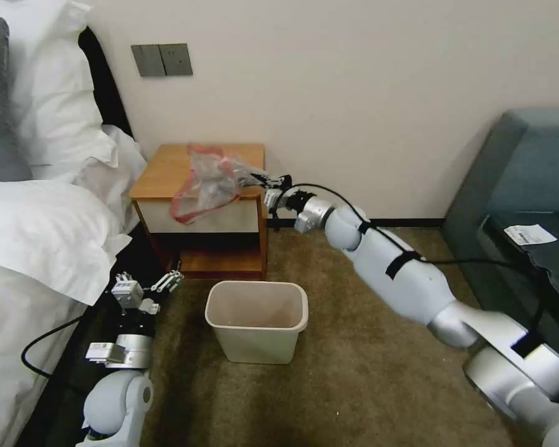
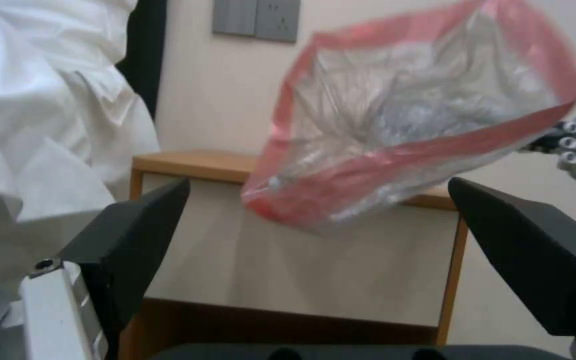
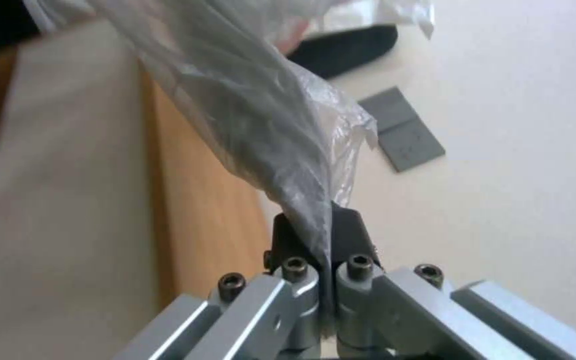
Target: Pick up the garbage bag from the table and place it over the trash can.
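Pinching the bag's (image 1: 208, 180) closed end, the right gripper (image 1: 262, 182) is holding it over the table's (image 1: 161, 171) front edge so its red mouth droops toward the bed's side, while the left gripper (image 1: 144, 285) is waiting spread-fingered beside the bed (image 1: 37, 248).

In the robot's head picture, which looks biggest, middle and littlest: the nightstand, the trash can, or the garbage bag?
1. Nightstand, looks biggest.
2. Trash can.
3. Garbage bag, smallest, though crumpled and pinched in the right gripper, so it may be bigger spread out.
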You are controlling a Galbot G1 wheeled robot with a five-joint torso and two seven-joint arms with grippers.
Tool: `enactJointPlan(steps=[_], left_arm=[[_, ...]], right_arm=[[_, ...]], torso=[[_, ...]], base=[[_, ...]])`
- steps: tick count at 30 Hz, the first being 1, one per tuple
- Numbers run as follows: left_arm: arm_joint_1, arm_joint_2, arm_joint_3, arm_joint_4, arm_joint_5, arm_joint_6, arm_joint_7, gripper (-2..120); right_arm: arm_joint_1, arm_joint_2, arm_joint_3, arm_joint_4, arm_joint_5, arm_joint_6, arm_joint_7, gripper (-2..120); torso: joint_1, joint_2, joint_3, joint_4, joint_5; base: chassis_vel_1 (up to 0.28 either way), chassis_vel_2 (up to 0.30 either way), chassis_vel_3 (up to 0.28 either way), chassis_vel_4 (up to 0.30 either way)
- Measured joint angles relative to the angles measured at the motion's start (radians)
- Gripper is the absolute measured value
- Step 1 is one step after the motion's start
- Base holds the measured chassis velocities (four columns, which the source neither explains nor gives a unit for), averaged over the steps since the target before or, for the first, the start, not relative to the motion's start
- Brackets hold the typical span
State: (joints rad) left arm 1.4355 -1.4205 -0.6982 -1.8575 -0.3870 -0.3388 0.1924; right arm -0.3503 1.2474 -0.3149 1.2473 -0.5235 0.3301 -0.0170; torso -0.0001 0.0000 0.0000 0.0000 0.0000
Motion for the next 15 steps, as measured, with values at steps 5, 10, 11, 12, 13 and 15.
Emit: enactJointPlan(steps=[5, 10, 11, 12, 13, 15], left_arm=[[0.002, -0.005, -0.005, 0.004, 0.001, -0.006, 0.000, 97], [0.017, -0.019, -0.020, 0.001, -0.005, -0.016, 0.000, 97], [0.021, -0.023, -0.022, 0.001, -0.006, -0.019, 0.000, 97], [0.023, -0.025, -0.023, 0.001, -0.006, -0.020, 0.000, 97], [0.023, -0.025, -0.023, 0.001, -0.006, -0.020, 0.000, 97], [0.025, -0.026, -0.025, 0.001, -0.006, -0.022, -0.001, 97]], right_arm=[[-0.086, -0.012, -0.002, 0.084, -0.004, -0.028, 0.004, 0], [-0.176, -0.020, 0.016, 0.139, -0.026, -0.042, 0.000, 0], [-0.198, -0.023, 0.024, 0.152, -0.038, -0.041, -0.007, 0], [-0.217, -0.029, 0.030, 0.163, -0.049, -0.041, -0.014, 0], [-0.217, -0.029, 0.030, 0.163, -0.049, -0.041, -0.014, 0], [-0.248, -0.043, 0.038, 0.183, -0.059, -0.040, -0.023, 0]], torso=[[0.000, 0.000, 0.000, 0.0000, 0.0000], [0.000, 0.000, 0.000, 0.0000, 0.0000], [0.000, 0.000, 0.000, 0.0001, 0.0002], [0.000, 0.000, 0.000, 0.0002, 0.0001], [0.000, 0.000, 0.000, 0.0002, 0.0001], [0.000, 0.000, 0.000, 0.0001, 0.0001]], base=[[0.000, 0.000, 0.000, 0.000], [0.000, 0.000, 0.000, 0.000], [0.000, 0.000, 0.000, 0.000], [0.000, 0.000, 0.000, 0.000], [0.000, 0.000, 0.000, 0.000], [0.000, 0.000, 0.000, 0.000]])
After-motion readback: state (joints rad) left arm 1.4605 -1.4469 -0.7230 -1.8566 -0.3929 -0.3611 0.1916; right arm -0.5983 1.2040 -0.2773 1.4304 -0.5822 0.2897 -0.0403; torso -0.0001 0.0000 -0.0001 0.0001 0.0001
